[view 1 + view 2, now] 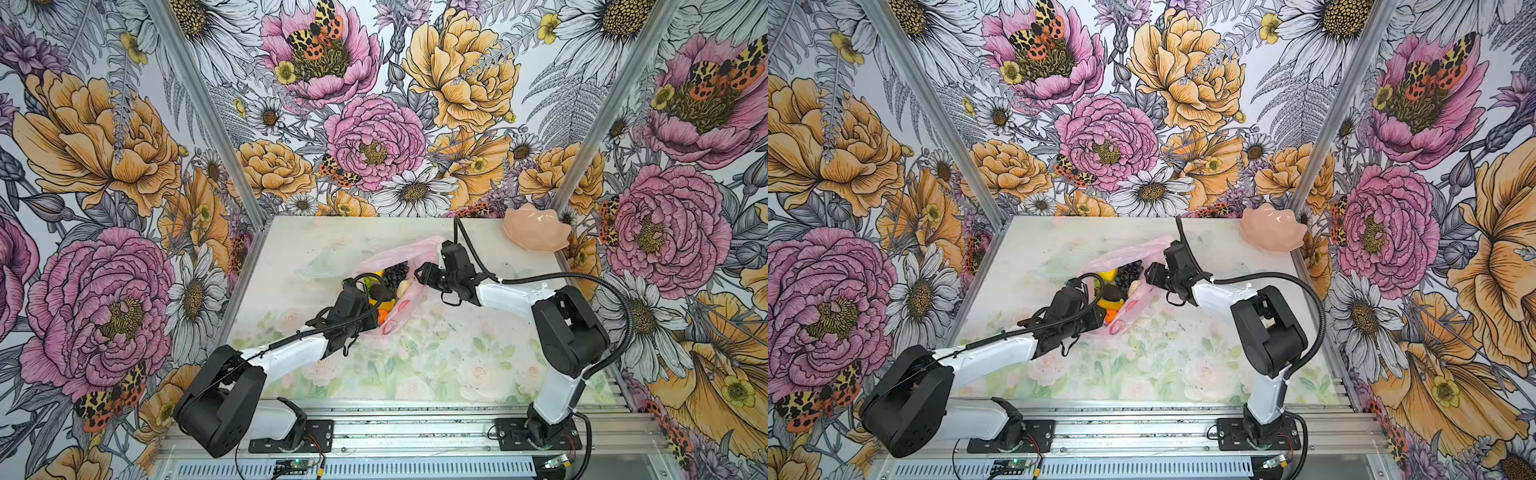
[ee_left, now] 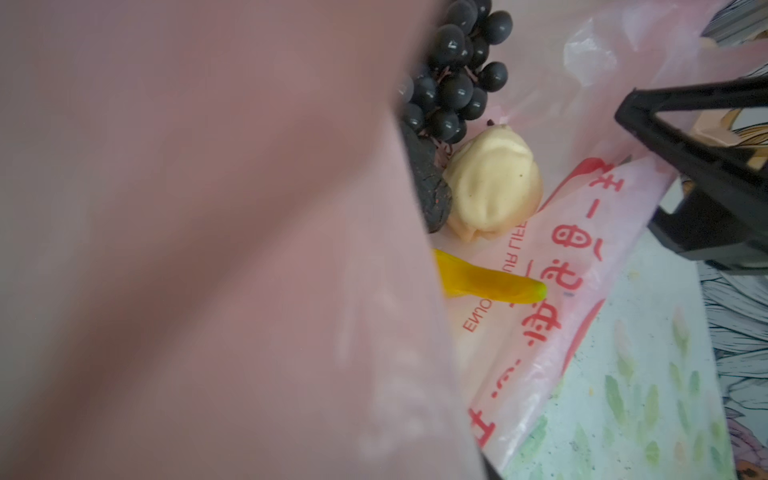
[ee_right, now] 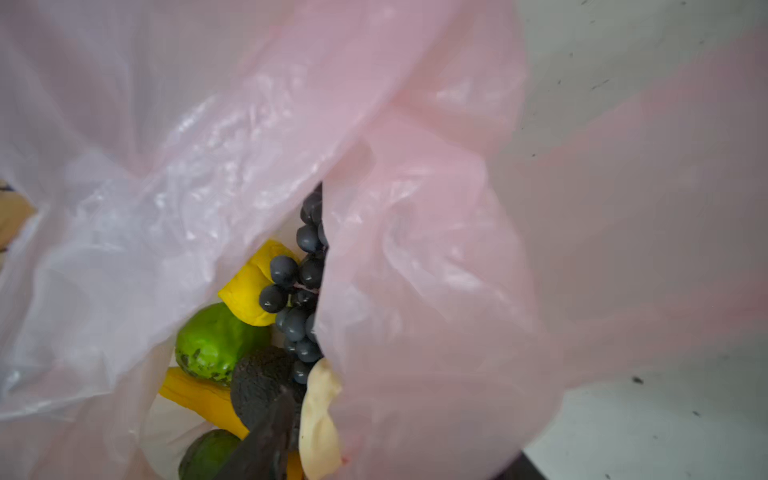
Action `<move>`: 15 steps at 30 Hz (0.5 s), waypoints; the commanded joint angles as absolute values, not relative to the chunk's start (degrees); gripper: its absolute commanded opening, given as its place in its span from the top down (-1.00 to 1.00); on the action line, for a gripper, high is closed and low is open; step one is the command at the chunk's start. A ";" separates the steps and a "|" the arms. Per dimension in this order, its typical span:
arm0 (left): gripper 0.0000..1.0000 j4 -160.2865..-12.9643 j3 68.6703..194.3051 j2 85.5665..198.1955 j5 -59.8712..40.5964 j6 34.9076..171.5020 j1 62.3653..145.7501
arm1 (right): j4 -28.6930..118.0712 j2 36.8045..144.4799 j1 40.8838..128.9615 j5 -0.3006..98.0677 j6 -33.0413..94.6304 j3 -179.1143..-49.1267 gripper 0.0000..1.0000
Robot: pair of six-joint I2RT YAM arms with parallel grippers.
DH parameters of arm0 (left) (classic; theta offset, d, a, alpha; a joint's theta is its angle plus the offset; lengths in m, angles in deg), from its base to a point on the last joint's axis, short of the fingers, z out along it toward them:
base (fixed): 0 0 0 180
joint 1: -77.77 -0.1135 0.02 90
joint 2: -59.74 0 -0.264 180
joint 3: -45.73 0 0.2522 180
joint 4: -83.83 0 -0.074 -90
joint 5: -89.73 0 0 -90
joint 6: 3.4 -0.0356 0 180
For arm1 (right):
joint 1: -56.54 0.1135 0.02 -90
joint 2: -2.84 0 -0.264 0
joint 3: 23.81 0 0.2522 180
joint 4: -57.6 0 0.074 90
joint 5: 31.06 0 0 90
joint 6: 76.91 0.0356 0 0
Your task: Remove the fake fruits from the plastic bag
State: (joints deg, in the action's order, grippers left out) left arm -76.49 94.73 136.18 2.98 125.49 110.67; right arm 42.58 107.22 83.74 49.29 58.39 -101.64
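The pink plastic bag (image 1: 399,253) lies mid-table with its mouth open. Inside lie fake fruits: a dark grape bunch (image 3: 299,291), a yellow lemon (image 3: 249,286), a bumpy lime-green ball (image 3: 212,340), a dark avocado (image 3: 257,382), a banana (image 2: 498,286) and a cream-white lump (image 2: 490,183). An orange (image 1: 382,312) shows at the near end. My right gripper (image 1: 422,274) stands open astride the bag's right wall, one of its fingers (image 3: 266,440) inside among the fruits. My left gripper (image 1: 370,313) is at the bag's near left edge, its jaws veiled by pink film.
A peach-pink scalloped bowl (image 1: 536,230) stands at the table's back right corner. Flowered walls close the table in on three sides. A pale green sheet (image 1: 316,270) lies left of the bag.
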 commanded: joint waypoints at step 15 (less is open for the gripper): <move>-0.48 -45.23 117.79 138.89 25.77 115.81 107.91 | 48.23 99.28 83.85 48.69 52.15 -91.05 1.00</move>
